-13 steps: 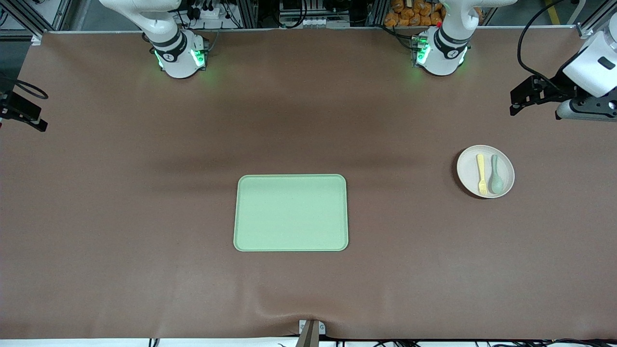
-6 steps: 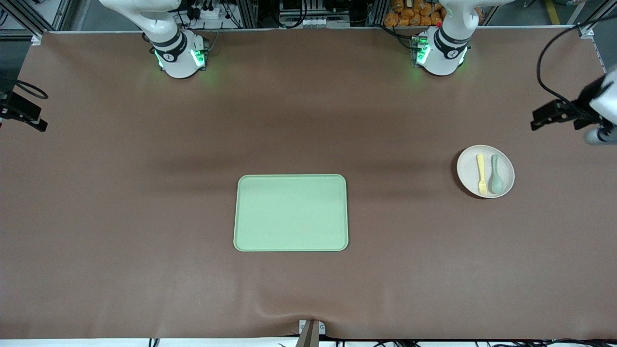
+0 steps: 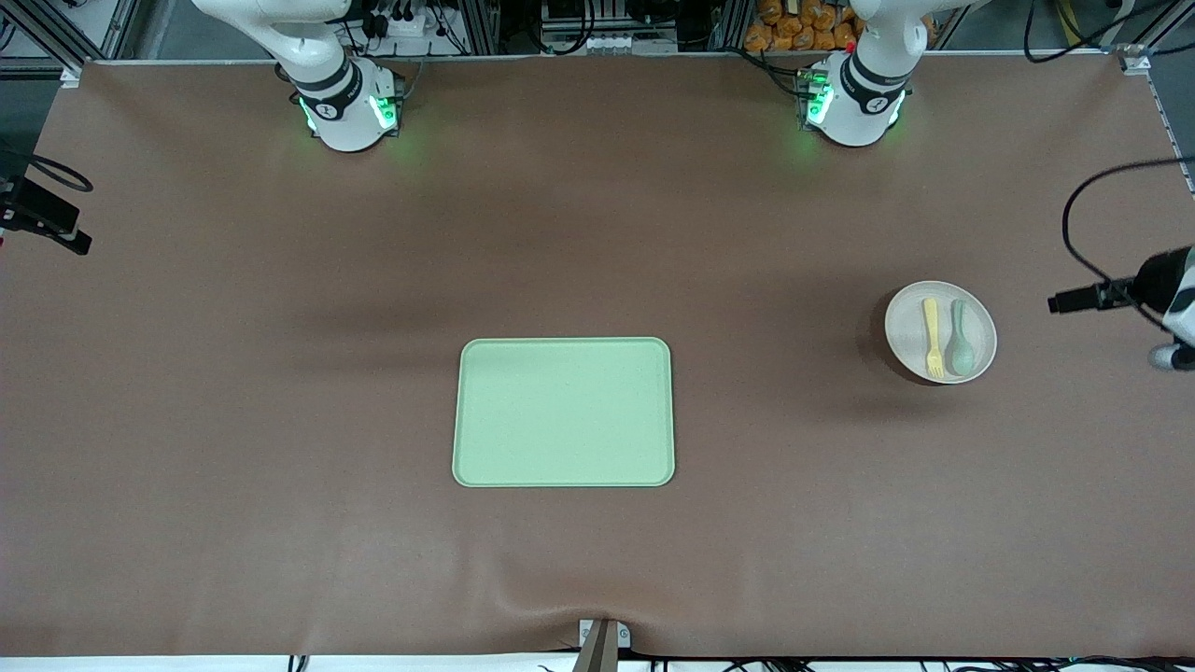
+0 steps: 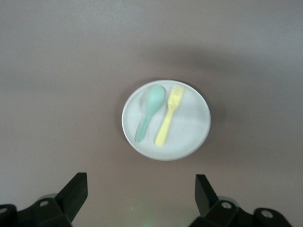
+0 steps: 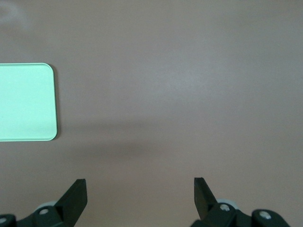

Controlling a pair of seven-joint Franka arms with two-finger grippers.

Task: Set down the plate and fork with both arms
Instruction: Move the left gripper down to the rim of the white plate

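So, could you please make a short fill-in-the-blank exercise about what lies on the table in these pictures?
1. The fork and the spoon lie side by side on the ____.
2. The tray has the colour light ____.
3. The fingers of the left end effector stand ____, holding nothing.
4. The plate rests toward the ____ arm's end of the table.

Missing words: plate; green; open; left
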